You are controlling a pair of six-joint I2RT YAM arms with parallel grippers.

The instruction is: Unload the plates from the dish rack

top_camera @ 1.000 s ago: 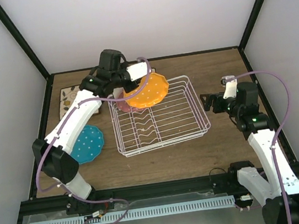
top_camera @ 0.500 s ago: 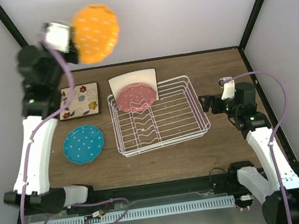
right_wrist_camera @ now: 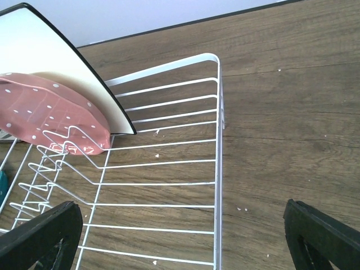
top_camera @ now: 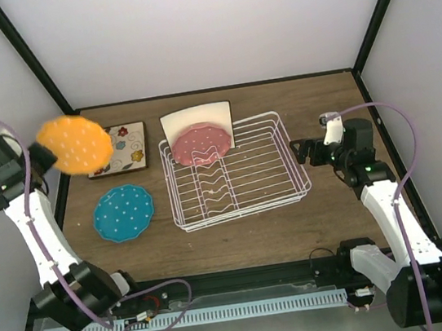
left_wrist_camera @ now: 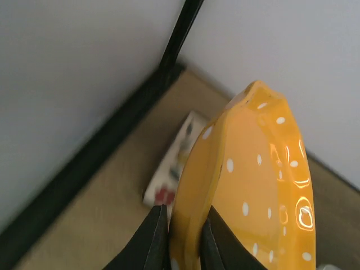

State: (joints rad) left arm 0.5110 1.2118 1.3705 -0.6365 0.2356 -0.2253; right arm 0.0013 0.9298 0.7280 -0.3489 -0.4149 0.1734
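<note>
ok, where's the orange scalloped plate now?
Top view, far left: the orange scalloped plate is clamped in the left gripper, aloft, overlapping the left edge of the floral square plate, well left of the white wire dish rack.

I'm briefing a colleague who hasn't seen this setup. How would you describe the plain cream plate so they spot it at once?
Start at the white wire dish rack in the middle of the table. At its far left end two plates stand on edge; the cream plate is the rear one, behind the pink dotted plate. It alone is square and unpatterned.
</note>
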